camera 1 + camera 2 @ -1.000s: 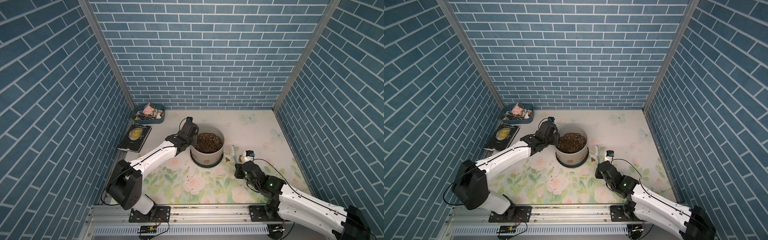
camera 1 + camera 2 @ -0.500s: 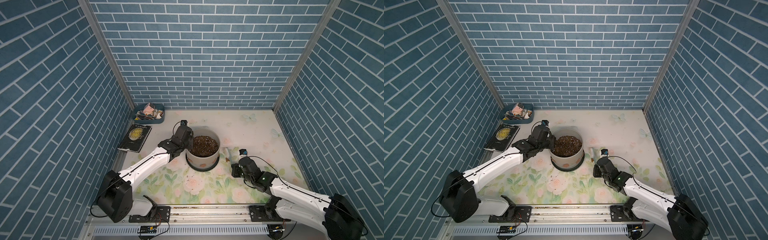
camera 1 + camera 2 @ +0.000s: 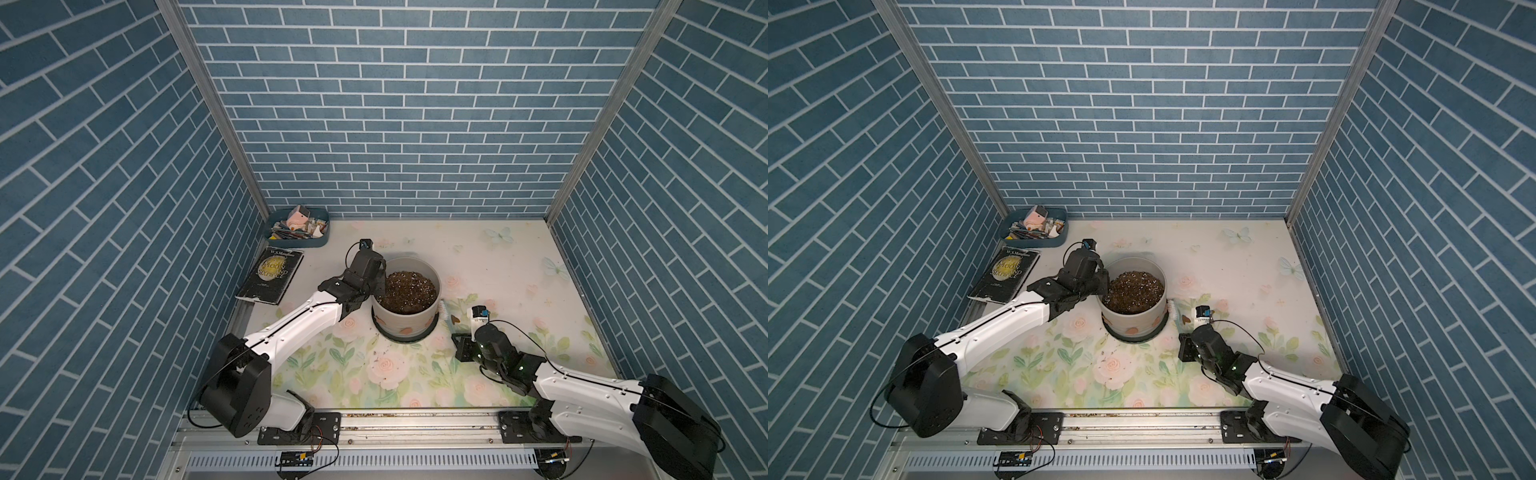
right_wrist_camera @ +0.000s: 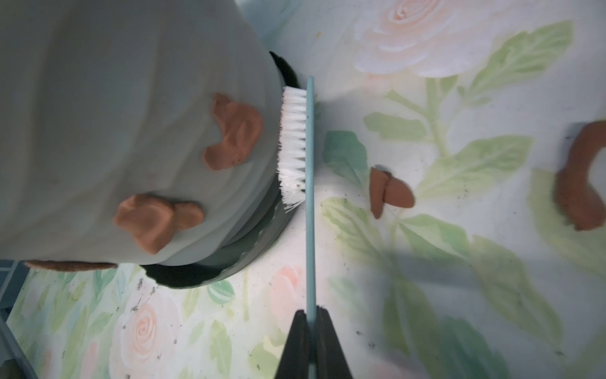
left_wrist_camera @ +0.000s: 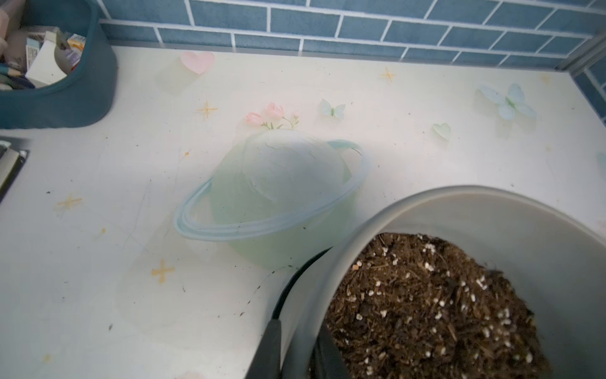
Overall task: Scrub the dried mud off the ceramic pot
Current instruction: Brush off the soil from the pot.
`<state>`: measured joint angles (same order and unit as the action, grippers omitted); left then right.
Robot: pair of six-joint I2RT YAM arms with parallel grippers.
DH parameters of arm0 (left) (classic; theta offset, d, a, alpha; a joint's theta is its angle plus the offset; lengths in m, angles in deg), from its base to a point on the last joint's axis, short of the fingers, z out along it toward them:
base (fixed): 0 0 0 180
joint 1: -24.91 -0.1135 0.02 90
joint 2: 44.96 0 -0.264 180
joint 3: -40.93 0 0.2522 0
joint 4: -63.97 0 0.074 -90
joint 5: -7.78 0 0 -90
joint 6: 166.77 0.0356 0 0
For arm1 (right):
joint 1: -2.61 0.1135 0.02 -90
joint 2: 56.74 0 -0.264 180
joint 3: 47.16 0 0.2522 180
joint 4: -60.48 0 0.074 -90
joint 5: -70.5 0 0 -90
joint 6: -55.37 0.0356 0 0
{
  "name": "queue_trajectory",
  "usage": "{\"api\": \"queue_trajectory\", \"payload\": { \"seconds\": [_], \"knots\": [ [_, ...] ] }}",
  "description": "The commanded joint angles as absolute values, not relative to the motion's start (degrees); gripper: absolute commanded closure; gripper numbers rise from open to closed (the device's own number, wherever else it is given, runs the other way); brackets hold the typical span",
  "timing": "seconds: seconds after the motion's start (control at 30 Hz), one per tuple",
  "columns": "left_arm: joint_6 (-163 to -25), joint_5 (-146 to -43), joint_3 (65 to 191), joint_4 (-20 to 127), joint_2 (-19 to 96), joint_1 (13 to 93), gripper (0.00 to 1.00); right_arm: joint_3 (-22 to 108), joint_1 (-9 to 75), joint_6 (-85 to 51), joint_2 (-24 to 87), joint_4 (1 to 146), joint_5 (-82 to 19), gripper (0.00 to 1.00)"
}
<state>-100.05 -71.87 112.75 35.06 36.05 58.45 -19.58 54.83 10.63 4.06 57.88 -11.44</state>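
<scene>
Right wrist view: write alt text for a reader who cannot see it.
The right gripper holds a blue-handled brush, its white bristles against the pale grey ceramic pot near dried mud blotches. More brown flakes lie on the floral mat.

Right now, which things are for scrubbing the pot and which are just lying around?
For the job: ceramic pot, dried mud on it, teal brush, right gripper holding it, left gripper pinching the rim.
Lying about: Moon and Sixpence book, blue tray of clutter.
</scene>
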Motion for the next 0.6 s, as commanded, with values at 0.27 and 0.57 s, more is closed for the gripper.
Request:
{"api": "queue_trajectory", "payload": {
  "seconds": [0.27,0.57],
  "knots": [
    [-102.65,-74.62,110.77,37.16,35.00,58.65,1.00,-19.27,58.37,13.84,4.22,52.19,-8.07,1.00],
    [-102.36,-74.23,109.94,36.81,34.56,58.63,1.00,-17.75,58.28,15.18,0.02,52.42,-6.28,1.00]
  ]
}}
